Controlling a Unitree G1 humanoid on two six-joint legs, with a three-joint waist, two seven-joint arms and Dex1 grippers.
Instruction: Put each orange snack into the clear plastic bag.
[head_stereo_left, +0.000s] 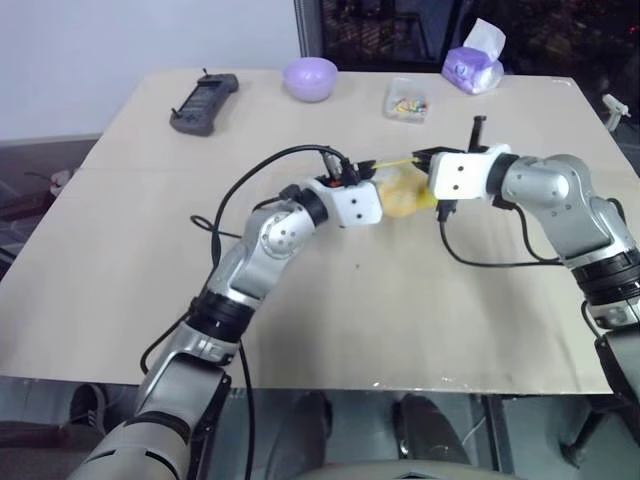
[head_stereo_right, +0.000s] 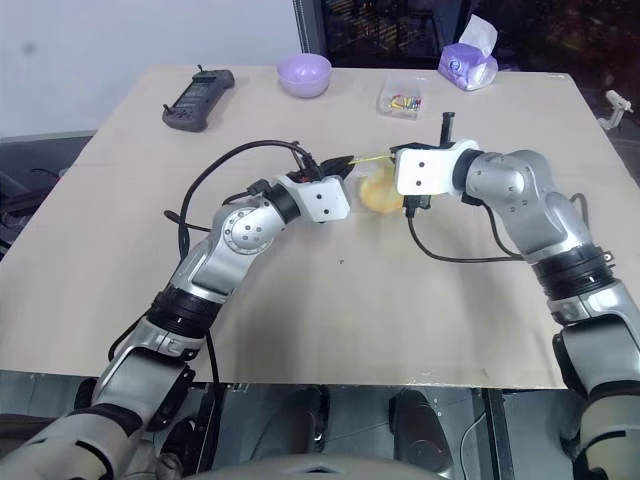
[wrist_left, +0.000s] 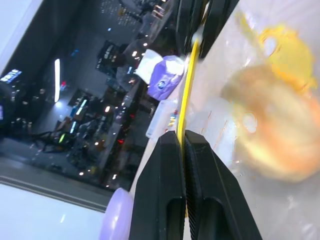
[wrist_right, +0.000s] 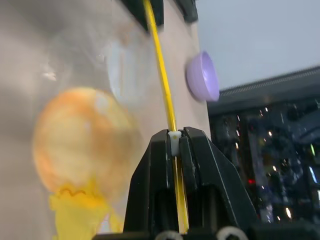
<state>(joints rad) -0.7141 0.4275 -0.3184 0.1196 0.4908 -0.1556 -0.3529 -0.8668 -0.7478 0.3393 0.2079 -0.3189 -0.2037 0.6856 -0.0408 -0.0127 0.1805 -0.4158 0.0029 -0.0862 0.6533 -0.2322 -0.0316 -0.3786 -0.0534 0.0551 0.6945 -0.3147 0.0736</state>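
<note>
Both fingers pairs pinch the clear plastic bag's (wrist_left: 280, 75) yellow zip strip (wrist_left: 186, 95), apparently above bare table (head_stereo_left: 400, 310).

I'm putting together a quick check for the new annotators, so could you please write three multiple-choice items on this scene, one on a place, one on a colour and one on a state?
1. Where is the orange snack?
A. inside the clear plastic bag
B. in the purple bowl
C. on the black controller

2. What colour is the bag's zip strip?
A. red
B. yellow
C. blue

3. How are the left gripper and right gripper set?
A. both open
B. one open
C. both shut on the strip

Answers: 1 A, the bun shows through the clear film; 2 B, a yellow line runs between the grippers; 3 C, each pair of fingers pinches the strip.
</note>
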